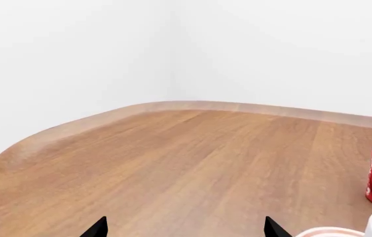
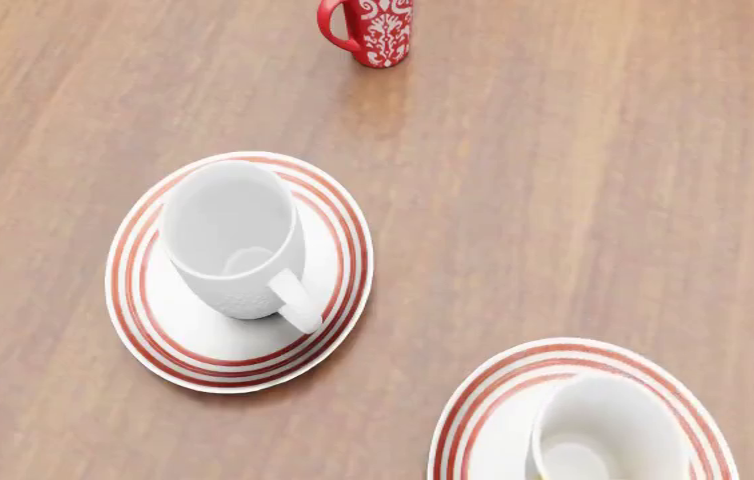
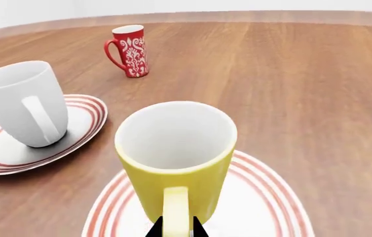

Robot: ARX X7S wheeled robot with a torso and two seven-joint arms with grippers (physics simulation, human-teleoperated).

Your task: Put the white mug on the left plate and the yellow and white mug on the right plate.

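Large plain white ceramic mug (image 2: 234, 243) upright on left round white plate with red rim rings (image 2: 150, 340), handle toward the near-right side in head view, base inside the rings. Small yellow mug with white inside (image 3: 176, 158) upright on right round white plate with red rim rings (image 3: 265, 197), handle facing the right wrist camera. In head view only its white interior (image 2: 608, 437) visible at the lower edge, on the same plate (image 2: 484, 410). 2 plates apart on the brown wooden table (image 2: 591, 200). Red mug with white ornament pattern (image 2: 374, 30) standing farther back, off both plates.

Left gripper (image 1: 184, 228): 2 dark fingertips spread wide, nothing between them, above bare table near its rounded corner. Right gripper (image 3: 174, 231): dark tips just showing either side of the yellow handle at frame edge; pinching or merely beside it, cannot tell.
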